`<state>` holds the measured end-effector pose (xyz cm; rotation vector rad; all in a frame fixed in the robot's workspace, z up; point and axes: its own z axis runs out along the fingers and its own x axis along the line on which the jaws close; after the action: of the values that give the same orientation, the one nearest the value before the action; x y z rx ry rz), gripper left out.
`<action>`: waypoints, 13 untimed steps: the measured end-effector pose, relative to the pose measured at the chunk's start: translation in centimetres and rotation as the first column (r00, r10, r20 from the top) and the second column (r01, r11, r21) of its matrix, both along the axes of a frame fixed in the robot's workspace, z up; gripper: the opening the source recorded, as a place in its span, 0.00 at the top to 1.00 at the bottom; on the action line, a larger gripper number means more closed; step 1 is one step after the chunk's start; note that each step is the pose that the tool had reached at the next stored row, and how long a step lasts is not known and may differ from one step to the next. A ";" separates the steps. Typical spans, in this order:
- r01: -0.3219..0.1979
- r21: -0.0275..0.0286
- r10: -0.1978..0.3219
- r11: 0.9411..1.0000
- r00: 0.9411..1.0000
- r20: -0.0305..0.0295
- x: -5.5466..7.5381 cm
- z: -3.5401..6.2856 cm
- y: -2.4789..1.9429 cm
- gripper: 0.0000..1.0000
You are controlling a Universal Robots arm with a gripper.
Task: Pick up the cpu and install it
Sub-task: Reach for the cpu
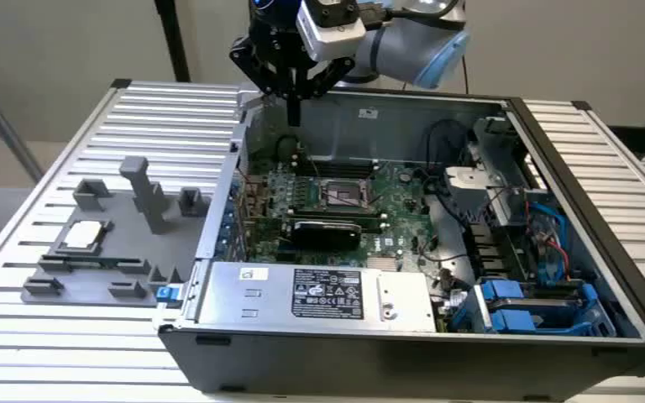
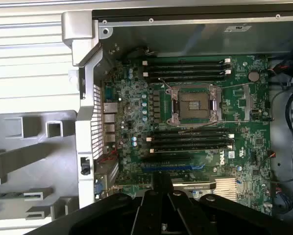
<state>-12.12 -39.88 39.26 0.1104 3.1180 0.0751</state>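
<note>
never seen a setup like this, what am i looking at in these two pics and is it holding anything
It is a robot arm working over an open computer case. One picture comes from a camera off the arm; the other looks down from its wrist onto the motherboard and its empty socket. On the slatted table, at the exterior view's left, a grey fixture carries the cpu, a small silvery square. The jaws hang above the case, shut, holding nothing.

At nine o'clock we see the cpu's (image 1: 85, 236) matt silvery metal top and the fixture's (image 1: 121, 252) dull grey plastic.
</note>
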 end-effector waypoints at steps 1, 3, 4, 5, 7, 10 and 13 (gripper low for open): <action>0.000 0.000 0.000 1.000 1.000 0.000 0.0 0.00 0.00 0.89; 0.000 0.000 0.000 1.000 1.000 0.000 0.0 0.00 0.00 0.89; 0.000 0.000 0.000 1.000 1.000 0.000 0.0 0.00 0.00 0.89; 0.000 0.000 0.000 1.000 1.000 0.000 0.0 0.00 0.00 0.89; 0.000 0.000 0.000 1.000 1.000 0.000 0.0 0.00 0.00 0.89; 0.000 0.000 0.000 1.000 1.000 0.000 0.0 0.00 0.00 0.89; 0.000 0.000 0.000 1.000 1.000 0.000 0.0 0.00 0.00 0.89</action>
<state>-12.12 -39.88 39.26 0.1104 3.1180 0.0750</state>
